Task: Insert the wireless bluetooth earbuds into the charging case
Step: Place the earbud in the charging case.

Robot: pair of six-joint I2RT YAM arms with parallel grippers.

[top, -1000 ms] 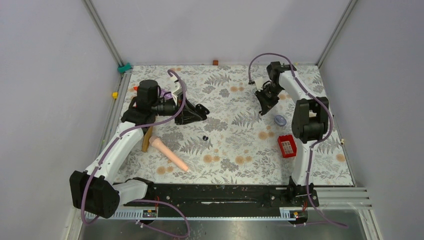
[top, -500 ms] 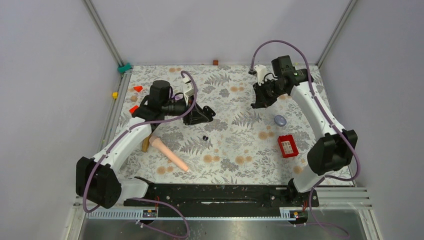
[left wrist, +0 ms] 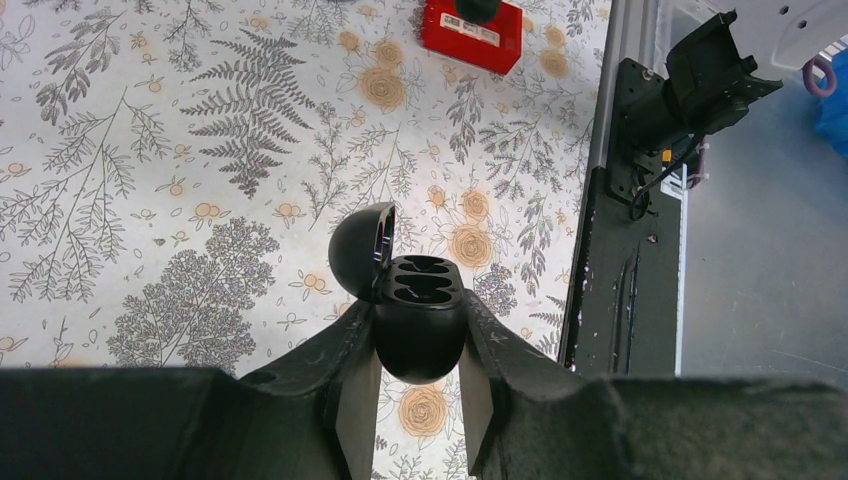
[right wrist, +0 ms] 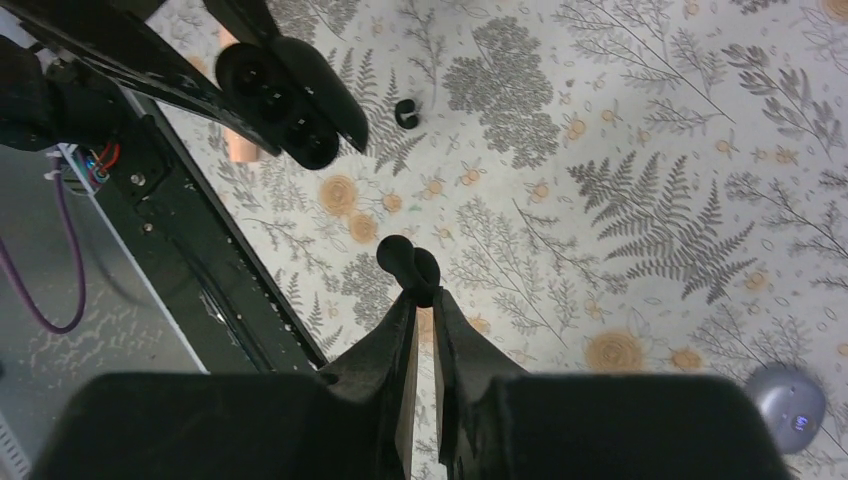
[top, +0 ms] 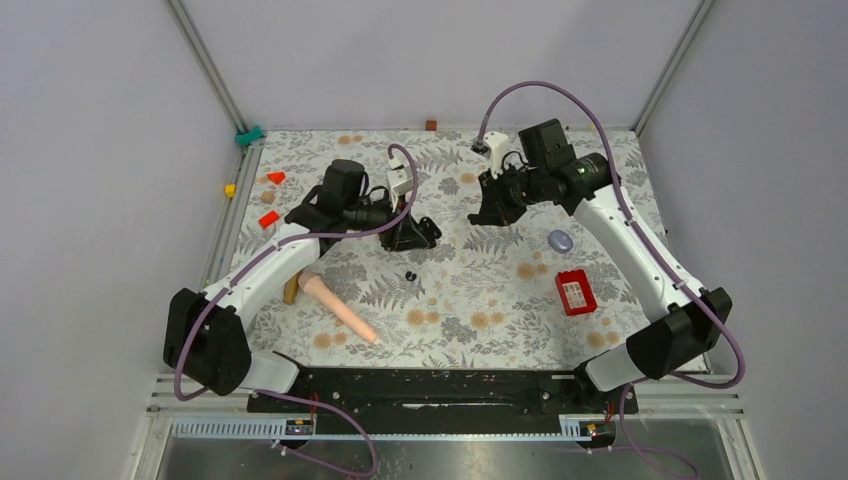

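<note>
Both arms have swung inward since a second ago. From above we see the left gripper (top: 418,233) and the right gripper (top: 488,212) near each other over the far middle of the table (top: 480,310). A loose earbud (top: 409,275) lies on the patterned cover just in front of the left gripper, not touching it. A red box (top: 574,291) sits well off to the right.

From the left wrist we see its fingers (left wrist: 350,400) clamped on the rounded base of a black charging case (left wrist: 420,325), held above the table. Its lid (left wrist: 360,250) stands open to the left, and two sockets face the camera.

From the right wrist we see the jaws nearly together, pinching a black earbud (right wrist: 408,262) at their tips, above the table. The open case shows at upper left in the other gripper, apart from this bud.
</note>
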